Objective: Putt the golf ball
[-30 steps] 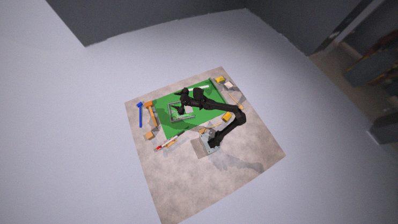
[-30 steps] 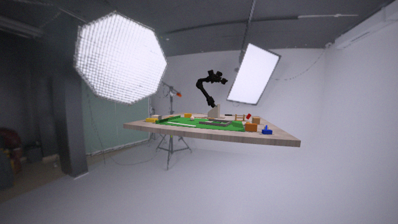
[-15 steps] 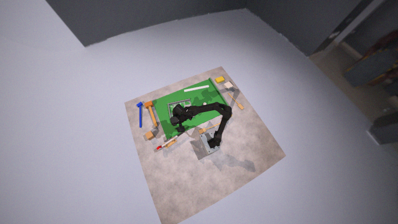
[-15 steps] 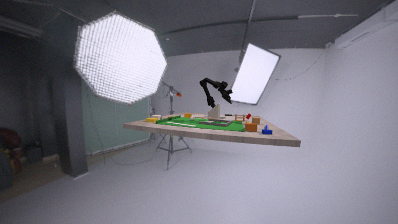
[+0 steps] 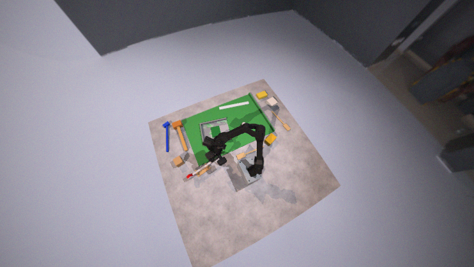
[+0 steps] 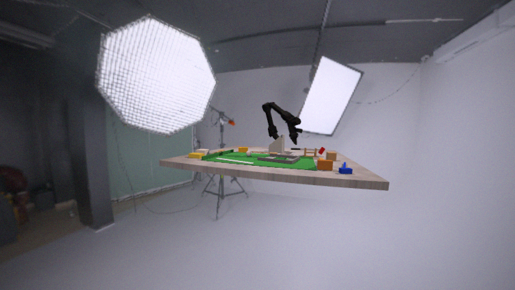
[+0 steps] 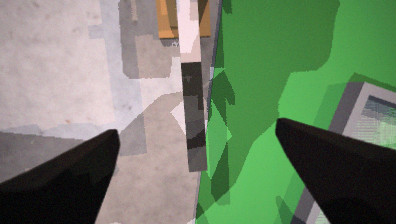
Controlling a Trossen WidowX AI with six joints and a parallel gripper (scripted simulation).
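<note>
The hand [image 5: 215, 158] [image 6: 295, 140] [image 7: 199, 130] was spread, holding nothing, above the putter [image 5: 189, 175] [image 6: 321, 150] [image 7: 194, 110]. This one leaned on a rack [image 6: 310, 152] [image 7: 168, 33], its red head toward the left edge of the counter [image 5: 265, 212] [image 6: 360, 184] [image 7: 60, 75] in the top view.
</note>
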